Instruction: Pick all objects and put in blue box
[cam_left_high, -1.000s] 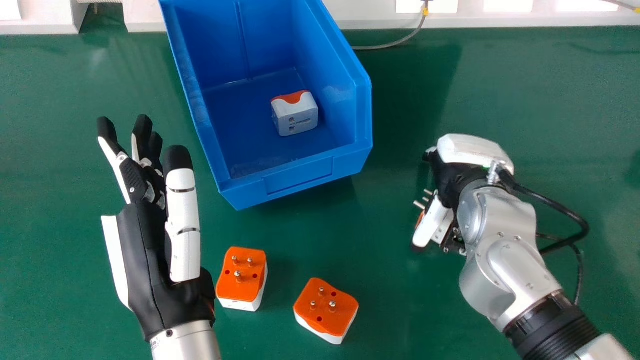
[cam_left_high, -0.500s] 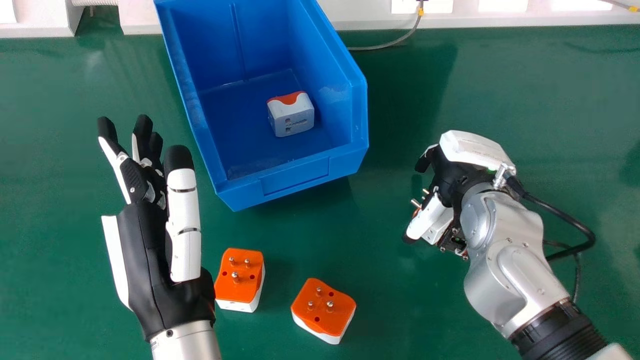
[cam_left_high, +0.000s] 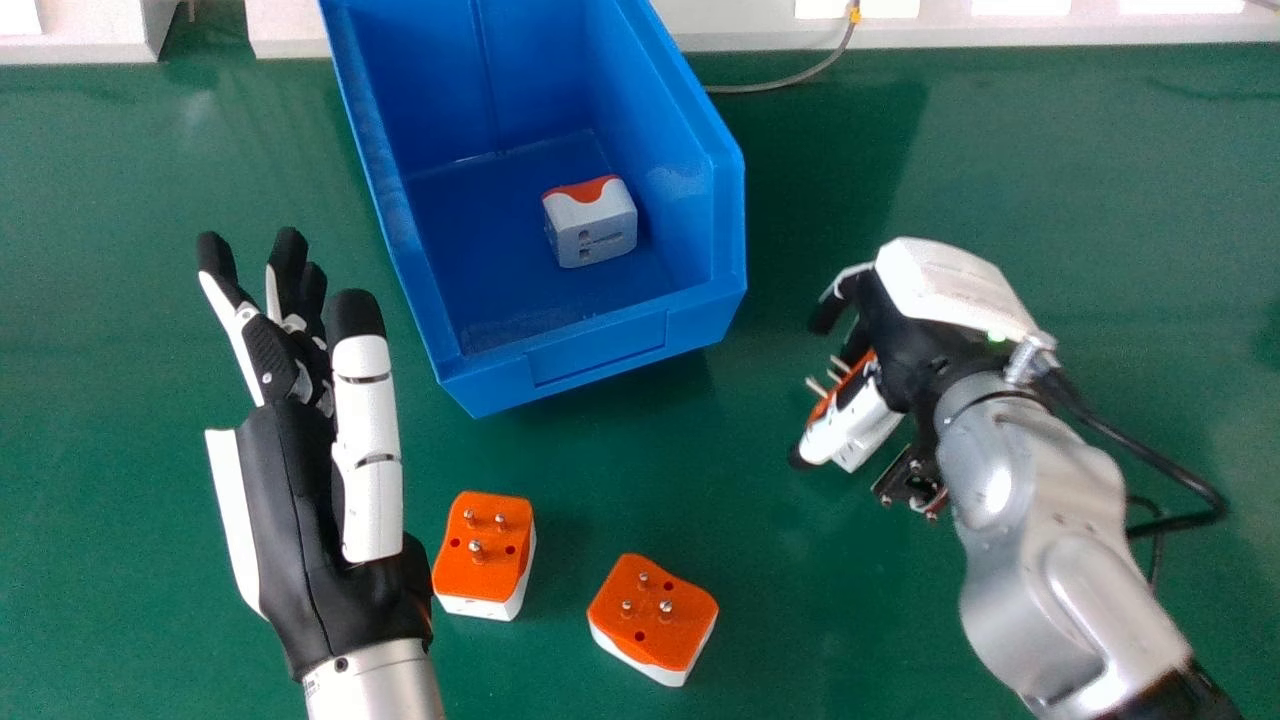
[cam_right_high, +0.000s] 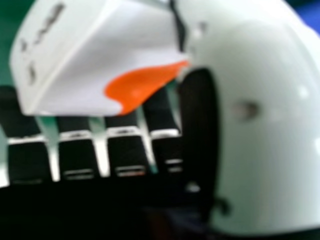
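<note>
In the head view my right hand (cam_left_high: 905, 330) is at the right, curled round an orange and white adapter (cam_left_high: 828, 402) whose pins point toward the box. The right hand view has this adapter (cam_right_high: 95, 65) between the fingers and thumb of my right hand (cam_right_high: 265, 120). The blue box (cam_left_high: 600, 350) stands at the top centre, one adapter (cam_left_high: 592, 225) lying on its floor. Two more adapters rest pins up on the green surface: one (cam_left_high: 483, 550) beside my left hand (cam_left_high: 320, 500), the other (cam_left_high: 653, 618) farther right. My left hand has its fingers extended and holds nothing.
A green table (cam_left_high: 1130, 240) lies under everything. Along its far edge runs a white ledge (cam_left_high: 720, 25), with a grey cable (cam_left_high: 800, 78) trailing from it behind the box. A black cable (cam_left_high: 1130, 440) loops out from my right wrist.
My right hand has turned and shifted slightly up and left with its adapter, baring more of the orange face. The right forearm has swung rightward. My left hand keeps its pose.
</note>
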